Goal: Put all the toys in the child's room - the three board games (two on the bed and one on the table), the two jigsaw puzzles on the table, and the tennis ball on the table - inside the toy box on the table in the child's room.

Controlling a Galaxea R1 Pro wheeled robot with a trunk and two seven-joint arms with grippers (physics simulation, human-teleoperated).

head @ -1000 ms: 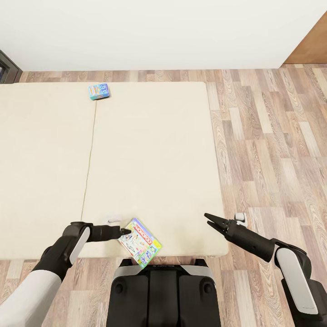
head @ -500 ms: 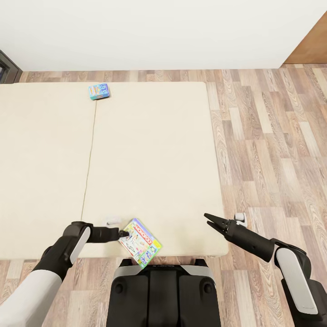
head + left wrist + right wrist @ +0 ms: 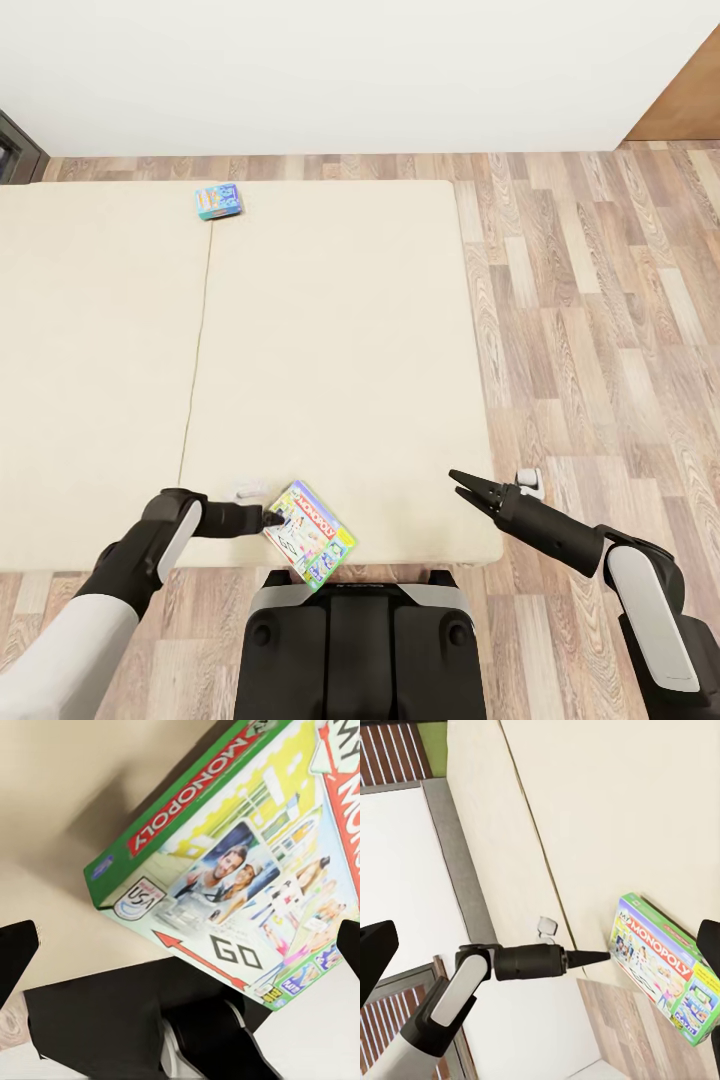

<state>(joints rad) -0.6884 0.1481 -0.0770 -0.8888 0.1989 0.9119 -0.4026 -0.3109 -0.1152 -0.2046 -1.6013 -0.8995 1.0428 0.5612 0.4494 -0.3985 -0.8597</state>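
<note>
We line up on the Monopoly box at the bed's near edge.
Our left pincer sits at the corner of the Monopoly, which overhangs the near edge of the bed; its fingers are spread, the box between them, unpinched. We should slide deeper along the box edge before closing. The blue game lies at the bed's far edge. Our right pincer hangs spread, off to the Monopoly's right.
</note>
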